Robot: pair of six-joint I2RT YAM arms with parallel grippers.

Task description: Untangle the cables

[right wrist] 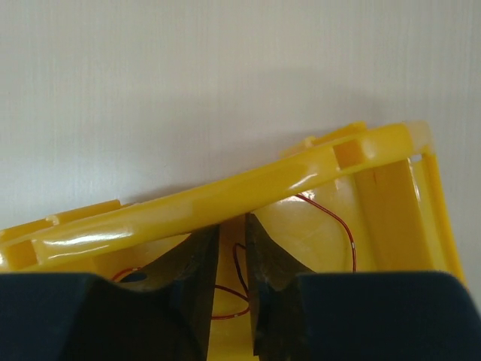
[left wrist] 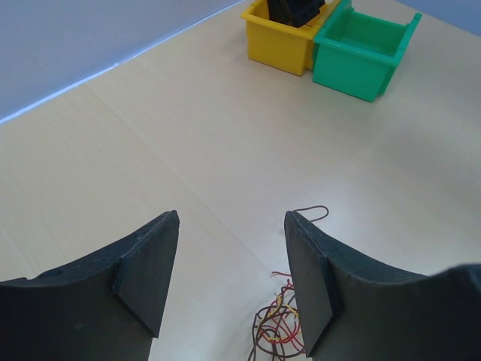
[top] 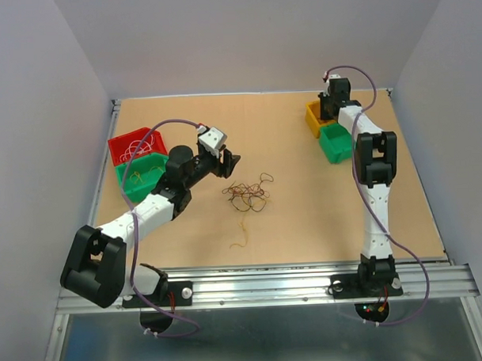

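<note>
The cables lie as a small tangle of red, brown and yellow wires at mid-table. A loose yellow wire lies just nearer. My left gripper is open and empty, hovering just left of and behind the tangle. In the left wrist view the tangle shows low between the wide-apart fingers of that gripper. My right gripper reaches into the yellow bin. In the right wrist view its jaws stand narrowly apart, with a red wire on the bin floor looping through the gap.
A green bin stands next to the yellow bin at the back right. A red bin holding wires and another green bin stand at the back left, beside my left arm. White walls enclose the table.
</note>
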